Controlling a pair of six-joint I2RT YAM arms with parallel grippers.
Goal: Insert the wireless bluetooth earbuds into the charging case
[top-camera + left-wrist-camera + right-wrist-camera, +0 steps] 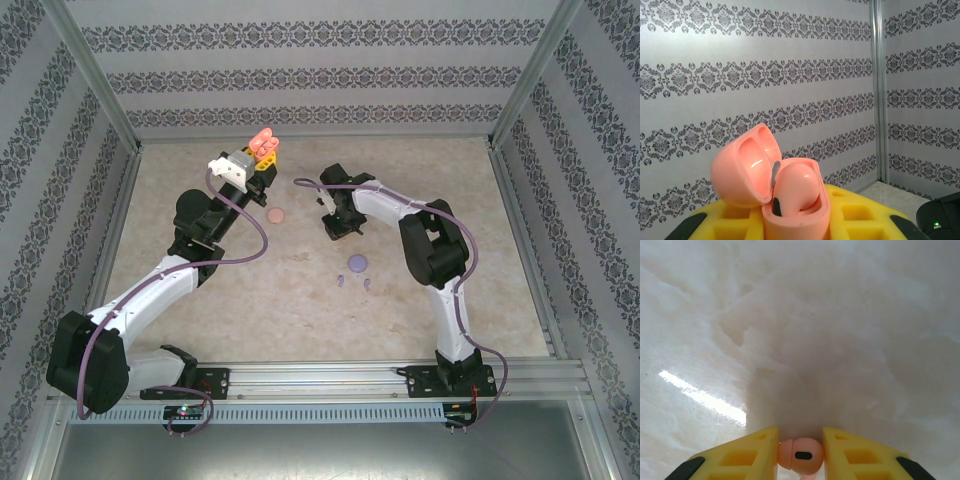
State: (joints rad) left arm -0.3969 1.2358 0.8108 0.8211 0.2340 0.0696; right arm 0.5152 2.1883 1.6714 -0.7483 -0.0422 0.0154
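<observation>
Top external view: the left arm reaches from the near-left corner to the far middle of the table (300, 330), forearm raised. The left gripper (263, 156) is clamped on one pink case (264, 142), held up with its lid open. The right arm rises from its base, bends at the elbow and folds back toward the centre, with the right gripper (338, 222) pointing down at the table. Its finger gap cannot be told from here. Lying on the table: one pink round piece (277, 214) between the two grippers. Nearer the bases are one purple case (357, 264) and two purple earbuds (342, 280) (367, 283) just in front of it, apart from each other. A purple cable runs along each arm, and nothing lies between the grippers and these items. Left wrist view: the left gripper (795, 225) has its yellow fingers (725, 222) closed on either side of the pink case (810, 220). The lid is swung back to the left, and one seated earbud (795, 185) sits in the body. A patterned wall (765, 75) and a metal post (879, 90) stand behind. Right wrist view: the right gripper (800, 452) has its yellow fingers (747, 455) drawn in on one pink earbud (801, 456), both touching its sides, low over the pale table (800, 315).
</observation>
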